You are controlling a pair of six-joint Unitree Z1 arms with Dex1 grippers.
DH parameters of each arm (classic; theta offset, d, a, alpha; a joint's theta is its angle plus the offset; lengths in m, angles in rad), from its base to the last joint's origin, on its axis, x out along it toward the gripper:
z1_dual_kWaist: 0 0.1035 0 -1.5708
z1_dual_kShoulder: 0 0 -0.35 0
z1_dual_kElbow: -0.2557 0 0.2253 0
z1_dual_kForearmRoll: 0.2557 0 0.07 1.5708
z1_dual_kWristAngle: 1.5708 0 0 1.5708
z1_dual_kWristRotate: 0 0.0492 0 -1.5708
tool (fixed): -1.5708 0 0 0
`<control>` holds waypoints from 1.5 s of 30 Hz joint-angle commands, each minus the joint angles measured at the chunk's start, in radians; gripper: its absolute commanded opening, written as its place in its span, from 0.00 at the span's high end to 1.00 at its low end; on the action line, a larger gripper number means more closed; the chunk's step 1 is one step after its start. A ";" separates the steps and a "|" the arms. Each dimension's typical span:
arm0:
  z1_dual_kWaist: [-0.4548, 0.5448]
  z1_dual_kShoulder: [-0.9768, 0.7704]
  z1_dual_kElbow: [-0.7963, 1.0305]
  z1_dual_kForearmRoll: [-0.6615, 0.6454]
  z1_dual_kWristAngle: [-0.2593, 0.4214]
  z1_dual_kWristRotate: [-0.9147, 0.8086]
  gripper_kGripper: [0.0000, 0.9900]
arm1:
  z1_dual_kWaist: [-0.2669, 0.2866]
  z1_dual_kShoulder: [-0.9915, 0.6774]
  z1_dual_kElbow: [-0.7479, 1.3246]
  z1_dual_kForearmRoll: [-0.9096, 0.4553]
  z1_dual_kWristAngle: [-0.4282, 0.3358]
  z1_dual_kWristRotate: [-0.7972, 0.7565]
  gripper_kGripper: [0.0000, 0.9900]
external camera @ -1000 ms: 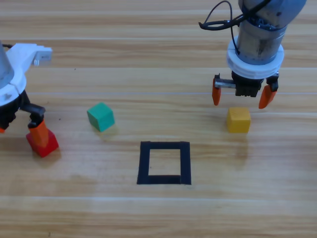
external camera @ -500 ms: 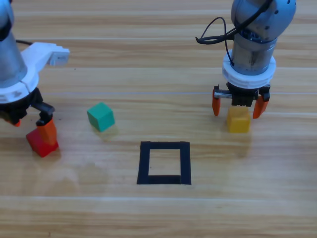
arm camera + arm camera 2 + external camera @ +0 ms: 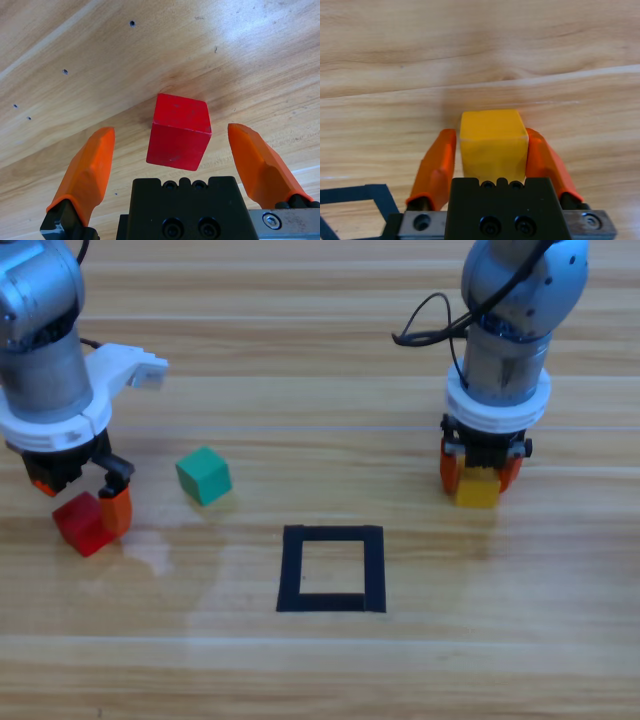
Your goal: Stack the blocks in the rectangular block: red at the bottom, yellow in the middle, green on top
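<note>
Now, tape square (image 3: 331,569): bare wood inside, holding nothing.
Right gripper (image 3: 481,469): jaws clamped on smooth yellow cube (image 3: 477,488).
Left gripper (image 3: 80,498): jaws spread around red cube (image 3: 81,523).
Green cube (image 3: 204,476): on counter (image 3: 300,390), apart.

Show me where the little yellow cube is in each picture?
High view: the small plain yellow cube sits at right, between the right gripper jaws.
Left wrist view: not in it.
Right wrist view: the cube is at centre, jaws shut on it.
Shared landmark: the black tape square, at bottom left of the right wrist view.
</note>
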 commanded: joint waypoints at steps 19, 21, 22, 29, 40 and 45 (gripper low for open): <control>-0.016 0.080 0.000 0.014 -0.010 0.007 0.06 | -0.026 -0.300 0.146 0.032 -0.041 -0.125 0.91; -0.014 0.080 0.000 0.014 -0.011 0.008 0.05 | -0.026 -0.332 0.161 0.031 -0.038 -0.128 0.91; -0.014 0.080 0.000 0.014 -0.011 0.008 0.05 | -0.026 -0.343 0.167 0.031 -0.035 -0.133 0.91; -0.008 0.099 0.000 0.014 -0.034 0.014 0.09 | -0.026 -0.361 0.171 0.031 -0.015 -0.143 0.91; 0.017 0.104 0.000 0.014 -0.039 0.013 0.34 | -0.026 -0.372 0.171 0.031 -0.003 -0.140 0.91; 0.026 0.092 -0.011 0.014 -0.041 0.010 0.65 | -0.026 -0.372 0.171 0.031 -0.001 -0.139 0.91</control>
